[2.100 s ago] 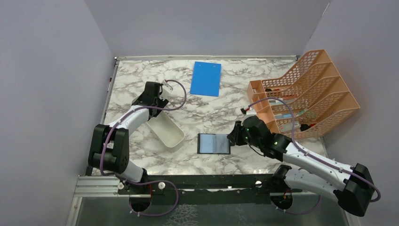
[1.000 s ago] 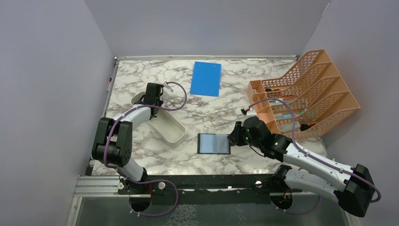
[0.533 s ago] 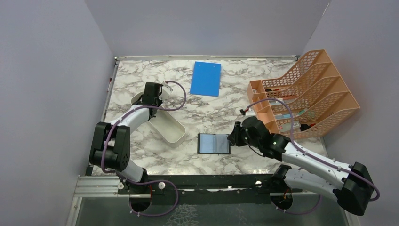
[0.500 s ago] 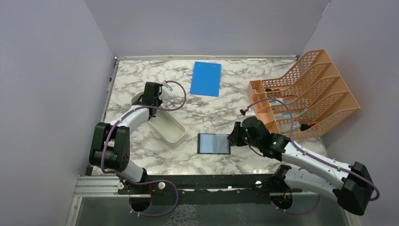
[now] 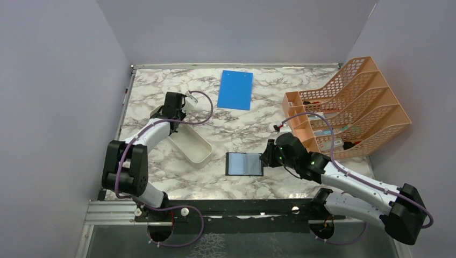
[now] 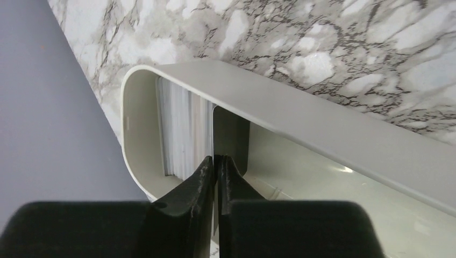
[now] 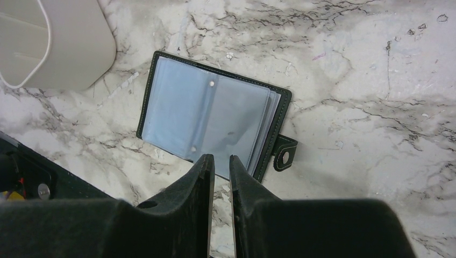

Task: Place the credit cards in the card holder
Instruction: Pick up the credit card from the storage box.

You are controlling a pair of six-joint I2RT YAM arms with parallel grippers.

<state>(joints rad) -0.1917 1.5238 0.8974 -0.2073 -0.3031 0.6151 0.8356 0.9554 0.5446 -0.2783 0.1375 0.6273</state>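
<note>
The card holder (image 5: 244, 164) lies open on the marble table, grey-blue pockets up, with its snap tab (image 7: 284, 154) at the right. My right gripper (image 7: 219, 158) hovers over the near edge of the card holder (image 7: 209, 115), jaws a narrow gap apart and empty. My left gripper (image 6: 216, 161) reaches into the white oblong tray (image 6: 322, 129) and is shut on the edge of a dark credit card (image 6: 231, 137) standing upright. Beside it stands a stack of credit cards (image 6: 185, 131), pale edges showing. From above, the left gripper (image 5: 168, 114) sits at the tray's far end.
A large blue board (image 5: 235, 89) lies at the back middle. An orange mesh rack (image 5: 349, 107) holding small items stands at the right. The white tray (image 5: 191, 146) runs diagonally left of the card holder. Grey walls close in the left, back and right.
My left gripper's jaws have closed onto the dark card in the tray. The right arm and the card holder have stayed put.
</note>
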